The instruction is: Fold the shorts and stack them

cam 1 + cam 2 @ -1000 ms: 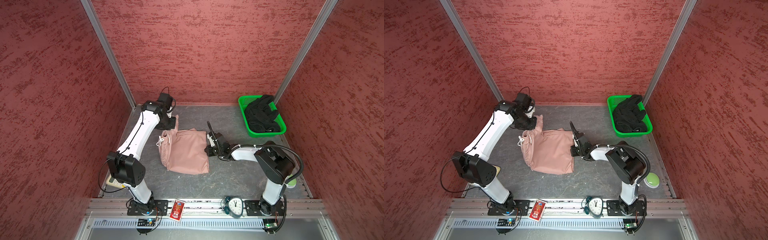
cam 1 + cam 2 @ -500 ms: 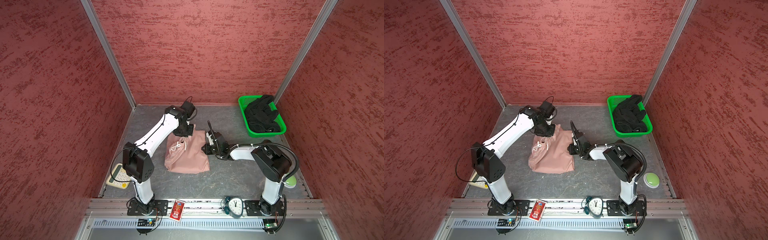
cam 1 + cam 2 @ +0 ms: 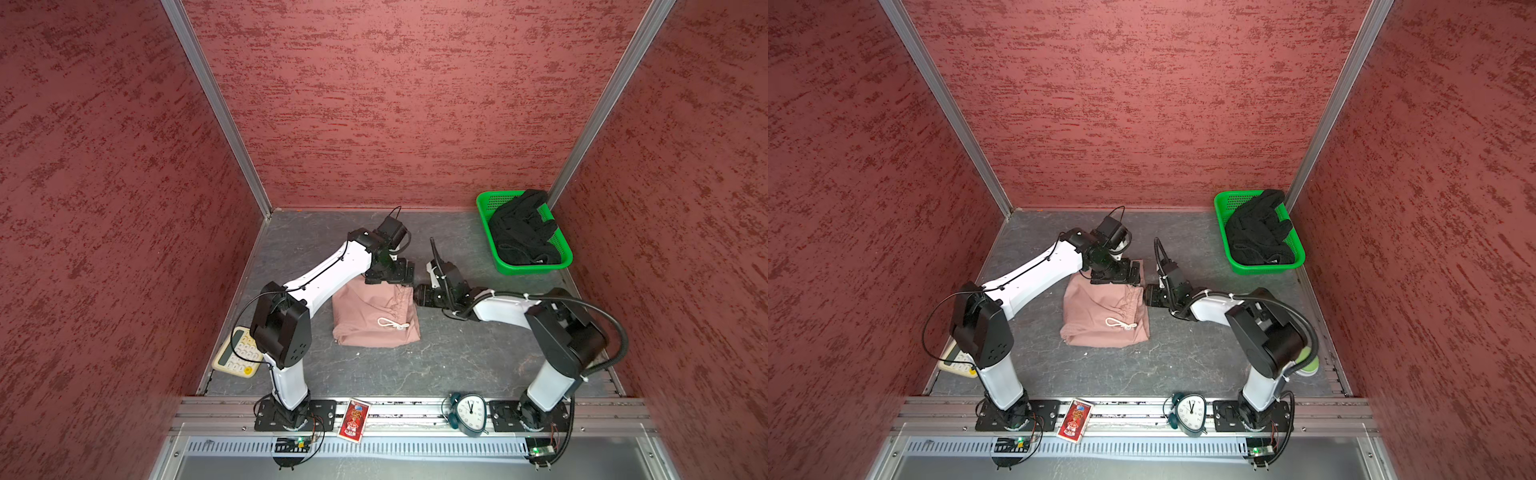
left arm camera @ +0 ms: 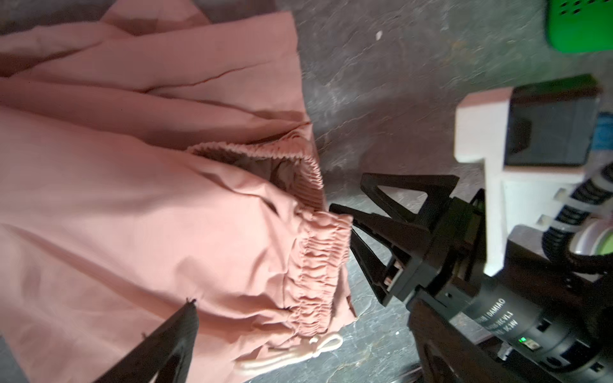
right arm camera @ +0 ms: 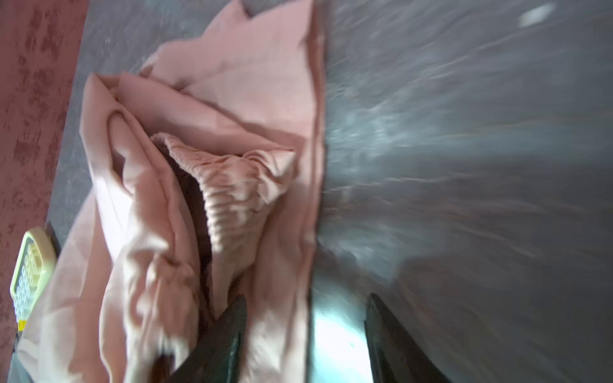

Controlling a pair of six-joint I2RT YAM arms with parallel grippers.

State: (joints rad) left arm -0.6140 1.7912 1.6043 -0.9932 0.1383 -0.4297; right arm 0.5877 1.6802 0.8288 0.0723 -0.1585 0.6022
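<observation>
- Pink shorts (image 3: 374, 320) lie folded on the table (image 3: 457, 357); black shorts (image 3: 521, 232) fill the basket (image 3: 485, 208).
- Left gripper (image 3: 390, 277) spread over the pink's far edge.
- Right gripper (image 5: 305, 311) spread, pink edge between jaws; its label (image 4: 491, 306) reads "DAMIAO".

Green basket (image 3: 536, 268), clock (image 3: 469, 414) and seemingly a calculator (image 3: 235, 353) lie about.

You are looking at a robot test cell in a lab, not a lived-in room. Red textured panels (image 3: 374, 104) held by bare aluminium posts (image 3: 216, 108) box in a grey desk (image 3: 374, 374). Across the lower edge of both top views, a metal rail (image 3: 415, 409) carries two bolted-down robot arms (image 3: 328, 274), with exposed circuit boards (image 3: 291, 444) and loose cables. A calculator (image 3: 237, 353), alarm clock (image 3: 469, 413) and pink shorts (image 3: 370, 320) lie about.
</observation>
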